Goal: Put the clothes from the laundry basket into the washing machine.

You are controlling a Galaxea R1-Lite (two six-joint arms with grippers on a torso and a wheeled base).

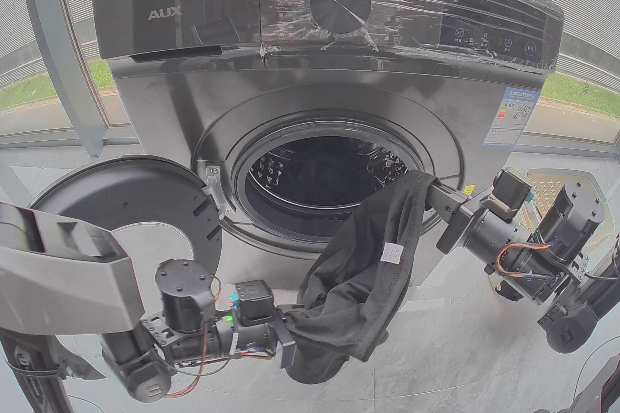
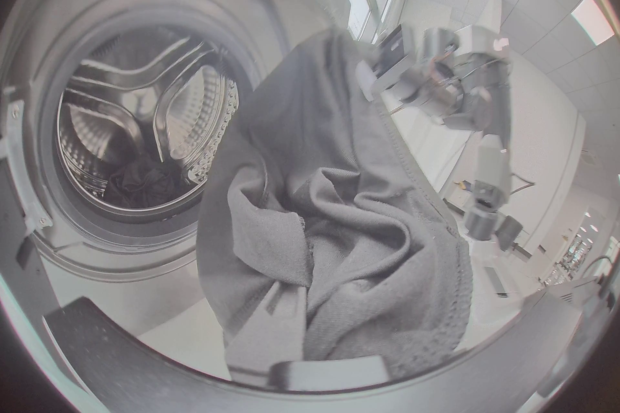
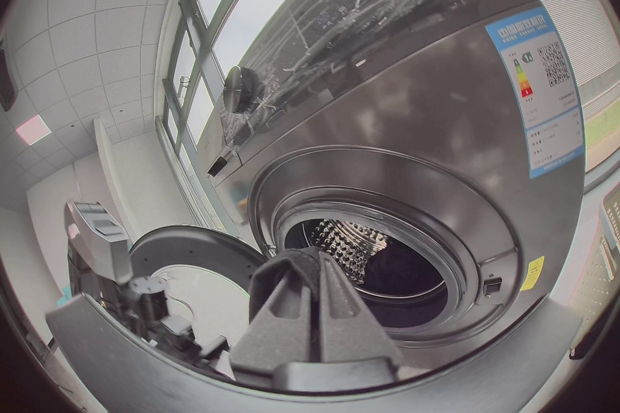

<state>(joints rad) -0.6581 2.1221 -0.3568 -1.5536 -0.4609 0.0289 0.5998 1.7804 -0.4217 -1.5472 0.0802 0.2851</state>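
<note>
A black garment (image 1: 361,266) hangs stretched between my two grippers in front of the washing machine (image 1: 323,79). My right gripper (image 1: 431,187) is shut on its upper corner, right at the lower right rim of the drum opening (image 1: 323,179). My left gripper (image 1: 289,330) is shut on its lower end, low and in front of the machine. In the left wrist view the garment (image 2: 336,221) drapes over the fingers, and dark clothes (image 2: 145,182) lie inside the drum. The right wrist view has the closed fingers (image 3: 316,317) pinching black cloth (image 3: 294,259) before the opening.
The round door (image 1: 129,201) stands swung open at the machine's left, close above my left arm. Pale tiled floor (image 1: 452,330) spreads below the garment. A beige perforated basket stands at the right behind my right arm.
</note>
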